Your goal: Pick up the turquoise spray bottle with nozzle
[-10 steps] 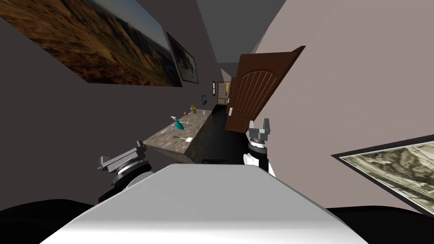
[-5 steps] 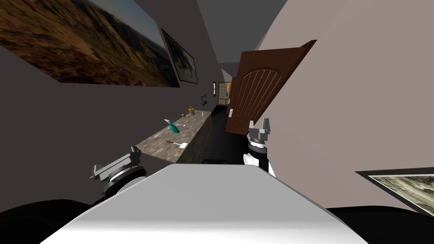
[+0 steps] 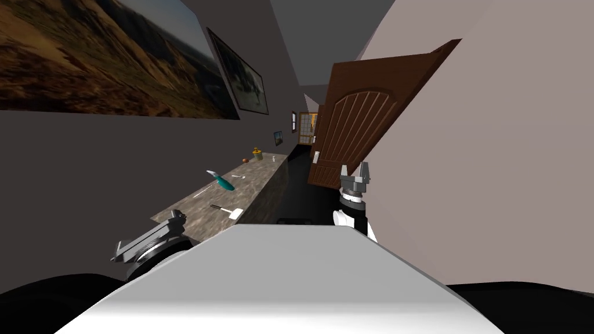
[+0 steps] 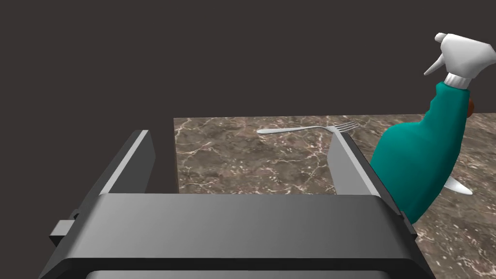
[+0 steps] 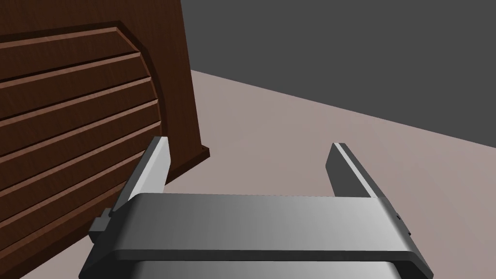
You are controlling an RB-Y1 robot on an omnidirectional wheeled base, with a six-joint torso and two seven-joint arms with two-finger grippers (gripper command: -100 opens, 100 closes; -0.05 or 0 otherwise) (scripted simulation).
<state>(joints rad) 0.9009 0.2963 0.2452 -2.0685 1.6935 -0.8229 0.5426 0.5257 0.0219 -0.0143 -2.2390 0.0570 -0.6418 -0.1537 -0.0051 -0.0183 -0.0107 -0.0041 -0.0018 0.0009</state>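
Hovering with blades wide apart and gripping nothing, the left pincer (image 4: 240, 138) is at the edge of the brown marbled desk (image 4: 227, 167). On the desk, just outside one blade, stands the turquoise spray bottle with white nozzle (image 4: 421, 155). A silver fork (image 4: 310, 129) lies farther along the desk. The right pincer (image 5: 249, 145), blades apart too, faces a brown panelled wooden door (image 5: 72, 121).

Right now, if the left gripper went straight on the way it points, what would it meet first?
The left gripper would probably meet the marble countertop near the fork, then the dark wall; depth is unclear. The turquoise spray bottle is outside the open fingers, off that line.
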